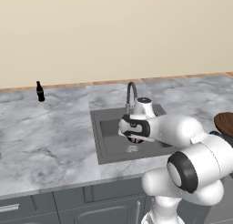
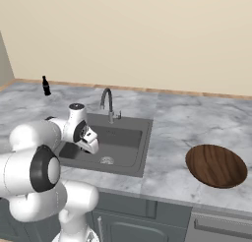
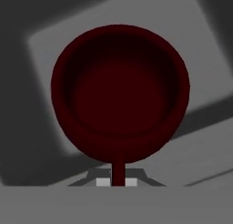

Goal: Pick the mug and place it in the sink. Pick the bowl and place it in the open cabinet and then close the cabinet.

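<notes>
Claw (image 2: 93, 146) hangs over the sink (image 2: 129, 122), fingers clamped on the handle of the mug (image 3: 119, 93); in the hand view the mug's dark red inside faces the camera with the grey basin floor behind it. Mug (image 1: 135, 139) sits above the drain, in front of the faucet (image 1: 131, 96). Bowl (image 2: 216, 165) rests on the marble table (image 1: 45, 136) right of the sink, well apart; small black bottle (image 1: 40, 91) stands at the back left.

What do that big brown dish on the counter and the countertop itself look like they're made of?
The wide, shallow dark brown bowl looks like wood with a smooth finish: curved grain lines run across it. The grey-and-white countertop looks like polished marble or a similar stone, judging by its cloudy veining, though in a rendered picture it may be only a pattern.
</notes>
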Robot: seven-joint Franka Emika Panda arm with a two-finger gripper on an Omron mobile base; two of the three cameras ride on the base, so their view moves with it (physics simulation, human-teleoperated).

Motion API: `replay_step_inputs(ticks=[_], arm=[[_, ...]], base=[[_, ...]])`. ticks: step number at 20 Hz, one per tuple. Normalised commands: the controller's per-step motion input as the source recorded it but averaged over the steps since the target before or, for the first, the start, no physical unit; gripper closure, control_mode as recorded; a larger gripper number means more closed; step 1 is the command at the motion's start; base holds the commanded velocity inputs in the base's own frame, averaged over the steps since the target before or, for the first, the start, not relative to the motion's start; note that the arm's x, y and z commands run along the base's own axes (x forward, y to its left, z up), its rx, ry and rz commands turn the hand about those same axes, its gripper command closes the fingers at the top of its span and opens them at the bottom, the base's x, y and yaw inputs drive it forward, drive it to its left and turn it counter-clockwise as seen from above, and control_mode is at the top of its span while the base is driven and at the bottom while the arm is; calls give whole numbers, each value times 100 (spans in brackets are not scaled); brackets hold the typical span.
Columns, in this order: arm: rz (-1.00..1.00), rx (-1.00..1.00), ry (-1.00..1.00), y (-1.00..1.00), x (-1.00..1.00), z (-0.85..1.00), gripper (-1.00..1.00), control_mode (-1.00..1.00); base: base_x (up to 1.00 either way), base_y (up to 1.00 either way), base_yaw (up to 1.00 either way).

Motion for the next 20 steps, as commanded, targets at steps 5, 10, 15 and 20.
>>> replay_step_inputs(ticks=[5, 10, 15, 20], arm=[[0, 0, -1, -4, 11, -20, 100, -100], [0, 0, -4, 0, 7, -20, 100, -100], [0, 0, -5, 0, 12, -22, 100, -100], [0, 0, -6, 0, 26, -21, 100, -100]], base=[[0, 0, 0], [0, 0, 0], [0, 0, 0], [0, 0, 0]])
